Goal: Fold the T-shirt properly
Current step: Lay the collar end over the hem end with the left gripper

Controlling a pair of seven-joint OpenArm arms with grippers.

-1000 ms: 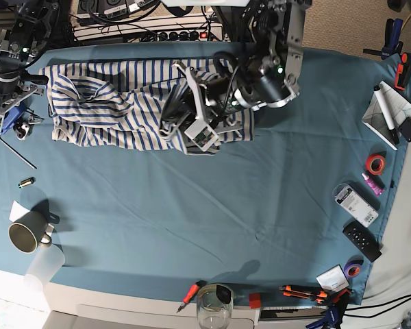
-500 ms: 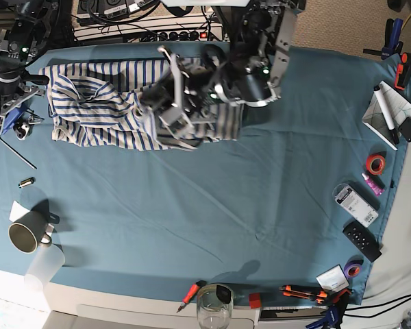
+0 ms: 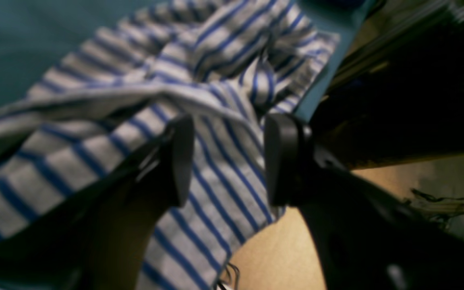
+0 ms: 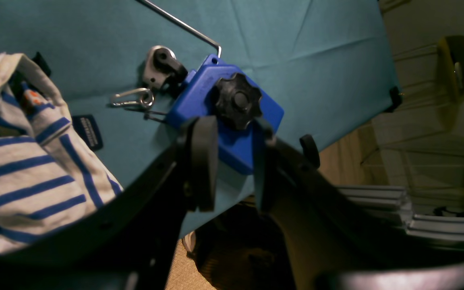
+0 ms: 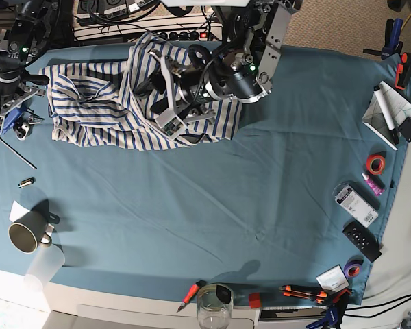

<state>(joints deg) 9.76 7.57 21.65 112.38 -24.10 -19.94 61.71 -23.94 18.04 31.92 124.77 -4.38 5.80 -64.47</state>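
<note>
The T-shirt [image 5: 89, 110], cream with blue stripes, lies crumpled at the table's back left. Its right part is drawn up into a raised fold near the back edge. My left gripper [image 5: 156, 92] hovers over that fold. In the left wrist view the left gripper [image 3: 230, 161] stands open, and the T-shirt [image 3: 224, 52] lies behind the gap, touching neither pad. My right gripper [image 5: 8, 103] hangs at the far left edge beside the shirt's sleeve. In the right wrist view the right gripper [image 4: 232, 169] is open over a blue clamp [image 4: 224, 117], with the T-shirt [image 4: 14, 169] at its left.
A metal rod [image 5: 17, 152], a mug [image 5: 24, 236] and a plastic cup [image 5: 44, 267] sit at the front left. A glass [image 5: 214, 308] and a screwdriver [image 5: 190, 295] are at the front edge. A notepad [image 5: 387, 113], tape roll [image 5: 377, 163] and remote [image 5: 362, 240] line the right side.
My left arm moved back and left, dragging the shirt's right part over toward the back, and its jaws opened and let go of the cloth. The right arm stayed still.
</note>
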